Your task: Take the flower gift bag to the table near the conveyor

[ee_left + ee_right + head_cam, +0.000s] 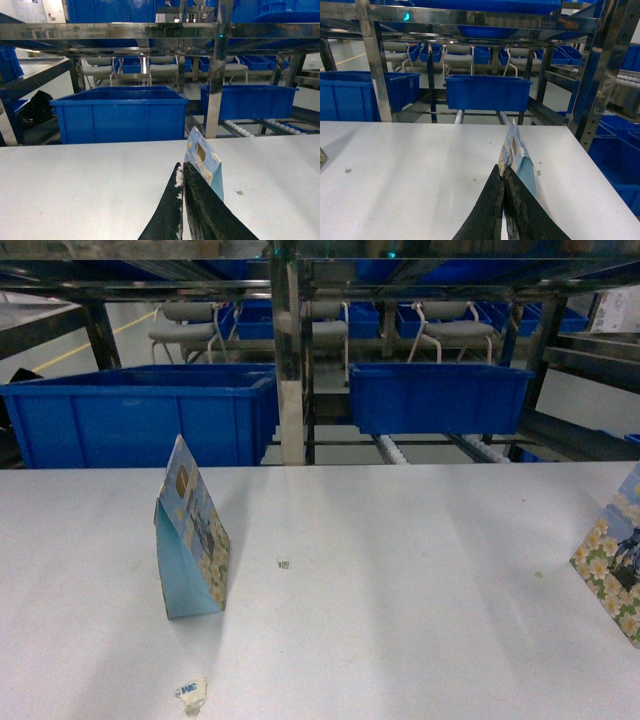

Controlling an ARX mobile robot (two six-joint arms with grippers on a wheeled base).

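- White table (pixel 400 590): a flower gift bag (pixel 192 535) stands just beyond the left pincer (pixel 182 167).
- Second bag (pixel 516 150) stands against the right pincer (pixel 502 170).
- Paper scrap (pixel 191 692) lies near the table's front edge.

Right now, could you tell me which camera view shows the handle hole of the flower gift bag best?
The left wrist view: the handle hole faces the camera near the top of the flower gift bag. In the head view the bag stands whole, its hole unclear. The right wrist view shows a similar bag nearly edge-on.
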